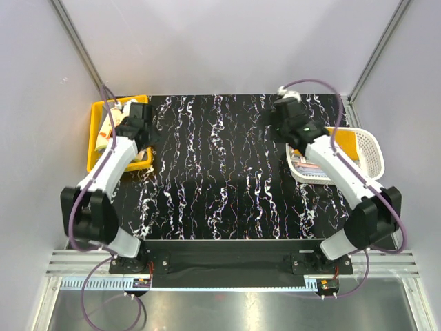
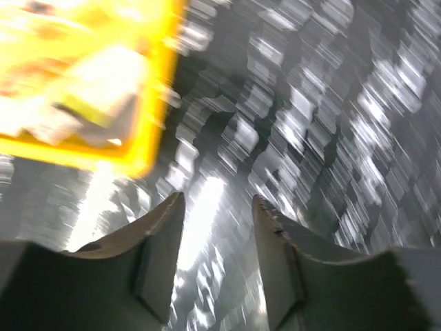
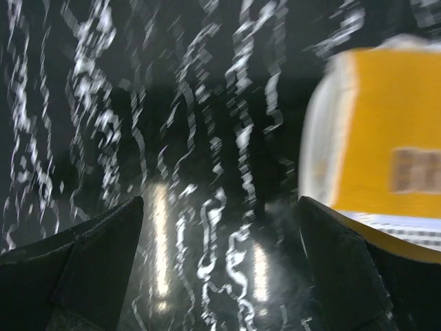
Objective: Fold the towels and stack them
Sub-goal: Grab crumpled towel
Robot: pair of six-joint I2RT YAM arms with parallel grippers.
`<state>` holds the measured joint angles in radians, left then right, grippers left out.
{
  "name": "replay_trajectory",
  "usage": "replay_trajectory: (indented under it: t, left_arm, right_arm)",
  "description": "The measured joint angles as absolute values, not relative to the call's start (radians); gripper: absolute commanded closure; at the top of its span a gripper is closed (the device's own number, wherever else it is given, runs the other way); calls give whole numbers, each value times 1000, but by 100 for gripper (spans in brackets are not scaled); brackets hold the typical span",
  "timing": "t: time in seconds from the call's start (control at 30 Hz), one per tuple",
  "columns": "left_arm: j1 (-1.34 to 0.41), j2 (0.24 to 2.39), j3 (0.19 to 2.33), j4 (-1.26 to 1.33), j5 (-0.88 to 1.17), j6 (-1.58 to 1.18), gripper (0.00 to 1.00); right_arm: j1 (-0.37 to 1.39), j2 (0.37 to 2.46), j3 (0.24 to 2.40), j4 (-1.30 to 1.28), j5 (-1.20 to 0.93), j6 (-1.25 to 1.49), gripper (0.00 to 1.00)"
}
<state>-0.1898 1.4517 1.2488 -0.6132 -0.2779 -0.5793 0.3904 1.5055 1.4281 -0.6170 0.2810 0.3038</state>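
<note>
Crumpled towels (image 1: 105,132) lie in the yellow bin, pale and blurred in the left wrist view (image 2: 103,83). An orange-yellow towel (image 1: 346,143) lies folded in the white basket and shows at the right of the right wrist view (image 3: 400,138). My left gripper (image 1: 131,110) hovers at the bin's inner edge. Its jaws (image 2: 217,200) stand apart over the table, with nothing between them. My right gripper (image 1: 288,103) is over the table just left of the basket. It is wide open (image 3: 220,200) and empty.
The yellow bin (image 1: 93,162) sits at the table's left edge and the white slotted basket (image 1: 371,148) at the right edge. Black marbled tabletop (image 1: 220,172) lies between them. Both wrist views are motion-blurred.
</note>
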Motion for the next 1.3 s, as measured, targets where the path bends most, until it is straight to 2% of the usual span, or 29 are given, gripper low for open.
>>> replay_trajectory:
  t: [0.1,0.27,0.57,0.67,0.73,0.8,0.9,0.93,0.97,1.3]
  left_arm:
    - [-91,1578,1296,-605,-352,-617,45]
    - [16,1720,1333,-612,-448,-662,36]
    - [84,1871,1439,-653,-542,-735,34]
    - [99,1921,1493,-658,-547,-743,41]
    - [109,1946,1509,-657,-548,-751,51]
    - [118,1958,1512,-657,-547,-755,56]
    - [128,1966,1517,-659,-544,-759,78]
    - [130,1967,1520,-659,-542,-762,92]
    - [132,1969,1525,-658,-538,-765,100]
    - [117,1947,1568,-667,-484,-717,100]
  right_arm:
    - [485,1542,1382,-586,231,319,0]
    - [532,1596,1332,-541,170,324,0]
    - [534,1597,1314,-471,118,321,0]
    - [534,1597,1297,-459,105,321,0]
    - [534,1597,1285,-453,102,321,0]
    - [534,1597,1279,-451,94,321,0]
    - [534,1597,1276,-440,83,321,0]
    - [534,1597,1275,-437,79,321,0]
    - [534,1597,1275,-436,76,321,0]
    - [534,1597,1275,-431,68,321,0]
